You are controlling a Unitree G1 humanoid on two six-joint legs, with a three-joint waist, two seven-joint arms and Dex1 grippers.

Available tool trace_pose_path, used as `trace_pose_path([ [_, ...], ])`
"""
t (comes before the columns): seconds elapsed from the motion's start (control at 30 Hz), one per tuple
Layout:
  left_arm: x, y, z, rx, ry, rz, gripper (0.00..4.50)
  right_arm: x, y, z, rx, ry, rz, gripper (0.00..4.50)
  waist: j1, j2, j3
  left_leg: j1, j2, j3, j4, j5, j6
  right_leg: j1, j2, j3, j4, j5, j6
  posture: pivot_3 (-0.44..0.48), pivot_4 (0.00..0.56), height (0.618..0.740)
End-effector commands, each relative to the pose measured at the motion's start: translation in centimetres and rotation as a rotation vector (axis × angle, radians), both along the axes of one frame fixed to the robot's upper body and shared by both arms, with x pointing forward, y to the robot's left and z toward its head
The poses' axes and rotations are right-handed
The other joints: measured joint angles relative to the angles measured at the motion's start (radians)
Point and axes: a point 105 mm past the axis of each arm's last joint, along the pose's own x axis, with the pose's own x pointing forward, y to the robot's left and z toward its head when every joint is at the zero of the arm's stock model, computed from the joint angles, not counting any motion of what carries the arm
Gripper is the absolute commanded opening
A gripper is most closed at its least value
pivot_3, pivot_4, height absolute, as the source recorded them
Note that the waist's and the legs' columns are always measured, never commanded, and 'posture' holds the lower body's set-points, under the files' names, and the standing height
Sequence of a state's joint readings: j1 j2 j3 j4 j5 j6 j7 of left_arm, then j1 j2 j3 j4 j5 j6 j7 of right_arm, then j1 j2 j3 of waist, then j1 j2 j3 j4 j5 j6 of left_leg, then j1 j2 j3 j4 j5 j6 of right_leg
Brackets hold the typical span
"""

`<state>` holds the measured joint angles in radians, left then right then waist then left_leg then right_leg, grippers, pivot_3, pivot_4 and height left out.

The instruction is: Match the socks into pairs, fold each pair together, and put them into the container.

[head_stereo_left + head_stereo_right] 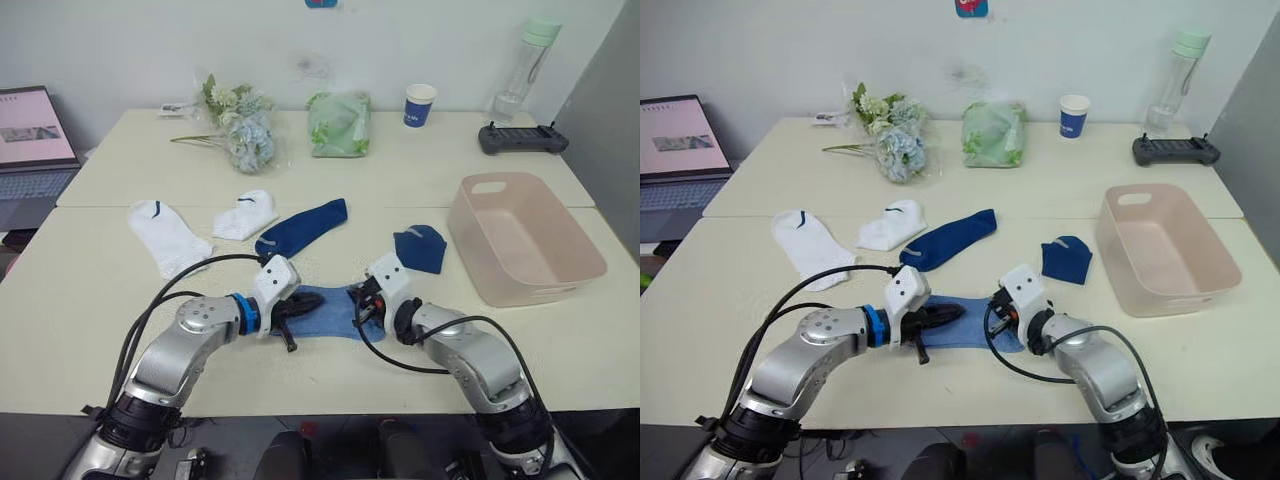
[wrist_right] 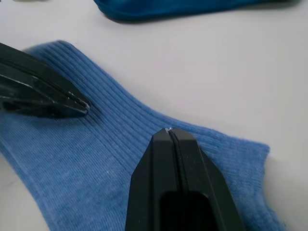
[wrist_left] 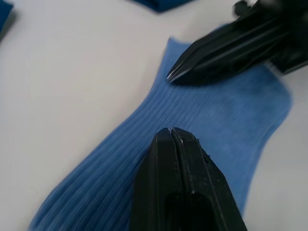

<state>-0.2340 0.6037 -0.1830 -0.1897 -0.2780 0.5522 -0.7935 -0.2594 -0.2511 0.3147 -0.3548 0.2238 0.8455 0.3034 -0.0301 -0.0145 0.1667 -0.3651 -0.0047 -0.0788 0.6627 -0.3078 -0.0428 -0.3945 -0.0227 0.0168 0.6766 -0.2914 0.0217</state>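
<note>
Light blue sock (image 1: 322, 310), ribbed soft knit, lies flat at the near table edge between both grippers. Left gripper (image 3: 172, 131) and right gripper (image 2: 168, 130) rest on it, jaws together, tips facing. Navy socks (image 1: 302, 228) and white socks (image 1: 165, 236) lie unpaired further back. Pink container (image 1: 560, 283), smooth plastic, right side, holds nothing: folding barely begun.

Light blue sock (image 3: 192, 120): ribbed matt knit. Gripper fingers (image 2: 178, 183): smooth black plastic. Pink container (image 1: 520, 240): smooth plastic. Bench (image 1: 90, 290): smooth, matt.
</note>
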Motion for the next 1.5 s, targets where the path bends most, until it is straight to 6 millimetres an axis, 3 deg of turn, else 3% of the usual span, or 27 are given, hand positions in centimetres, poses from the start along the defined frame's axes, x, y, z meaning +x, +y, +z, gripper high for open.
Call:
trace_pose_path([
  [0.03, -0.1, 2.2, -1.6, 0.068, 0.022, 0.073, 0.0, -0.7, -1.5, 0.1, -0.013, -0.012, -0.028, 0.02, 0.001, 0.0, 0.0, 0.0, 0.0, 0.0, 0.0, 0.0, 0.0, 0.001, 0.0, 0.0, 0.0, 0.0, 0.0, 0.0, 0.15, 0.74],
  [0.33, -1.6, 2.9, -2.8, 0.068, 0.062, 0.095, 0.0, -1.5, -5.9, -0.8, -0.053, 0.018, -0.129, 0.02, -0.002, 0.001, -0.004, 0.01, 0.0, 0.0, 0.0, 0.0, 0.0, 0.009, 0.0, 0.0, 0.002, 0.0, 0.0, 0.0, 0.15, 0.74],
  [0.4, -1.7, 2.7, -2.4, 0.051, 0.048, 0.089, 0.0, -1.6, -6.1, -0.3, -0.046, -0.003, -0.126, 0.02, -0.002, 0.001, -0.004, 0.01, 0.0, 0.0, 0.0, 0.0, 0.0, 0.009, 0.0, 0.0, 0.002, 0.0, 0.0, 0.0, 0.15, 0.74],
  [0.6, -0.8, 0.5, 3.1, -0.1, -0.092, -0.018, 0.0, -2.1, -6.3, 3.4, 0.162, -0.096, -0.151, 0.02, 0.001, 0.001, -0.003, 0.005, 0.0, -0.001, 0.0, 0.0, 0.0, 0.005, 0.0, -0.001, 0.002, 0.0, 0.0, 0.0, 0.15, 0.74],
  [0.67, -0.5, 0.5, 3.4, -0.097, -0.098, -0.025, 0.0, -2.1, -6.5, 3.8, 0.179, -0.106, -0.162, 0.02, 0.001, 0.001, -0.003, 0.004, 0.0, -0.001, 0.0, 0.0, 0.0, 0.005, 0.0, -0.001, 0.002, 0.0, 0.0, 0.0, 0.15, 0.74],
  [0.77, 0.1, 0.8, 1.9, -0.052, -0.074, -0.016, 0.0, -1.9, -6.6, 3.4, 0.164, -0.092, -0.182, 0.02, -0.002, 0.001, -0.003, 0.004, 0.0, 0.0, 0.0, 0.0, 0.0, 0.005, 0.0, -0.001, 0.001, 0.0, 0.0, 0.0, 0.15, 0.74],
  [0.93, -0.6, 1.7, -1.6, 0.039, -0.004, -0.036, 0.0, -1.8, -6.0, 2.8, 0.197, -0.062, -0.203, 1.11, -0.001, 0.001, -0.003, 0.004, 0.0, 0.0, 0.0, 0.0, 0.0, 0.005, 0.0, -0.001, 0.001, 0.0, 0.0, 0.0, 0.15, 0.74],
  [1.1, -1.5, 1.5, -2.4, 0.037, 0.007, -0.055, 0.0, -1.8, -5.8, 1.0, 0.134, -0.025, -0.231, 2.88, 0.0, 0.001, -0.003, 0.005, 0.0, 0.0, 0.0, 0.0, 0.0, 0.005, 0.0, -0.001, 0.001, 0.0, 0.0, 0.0, 0.15, 0.74],
  [1.37, -1.5, 1.5, -2.5, 0.035, -0.002, -0.046, 0.0, -2.6, -4.7, -1.1, 0.068, 0.045, -0.168, 2.88, 0.0, 0.001, -0.004, 0.006, 0.0, 0.0, 0.0, 0.0, 0.0, 0.006, 0.0, -0.001, 0.002, 0.0, 0.0, 0.0, 0.15, 0.74],
  [1.5, -1.2, 1.3, -1.8, 0.024, -0.025, -0.045, 0.0, -3.0, -3.6, -0.6, 0.056, 0.02, -0.1, 1.95, 0.0, 0.001, -0.004, 0.007, 0.0, 0.0, 0.0, 0.0, 0.0, 0.006, 0.0, -0.001, 0.002, 0.0, 0.0, 0.0, 0.15, 0.74],
])
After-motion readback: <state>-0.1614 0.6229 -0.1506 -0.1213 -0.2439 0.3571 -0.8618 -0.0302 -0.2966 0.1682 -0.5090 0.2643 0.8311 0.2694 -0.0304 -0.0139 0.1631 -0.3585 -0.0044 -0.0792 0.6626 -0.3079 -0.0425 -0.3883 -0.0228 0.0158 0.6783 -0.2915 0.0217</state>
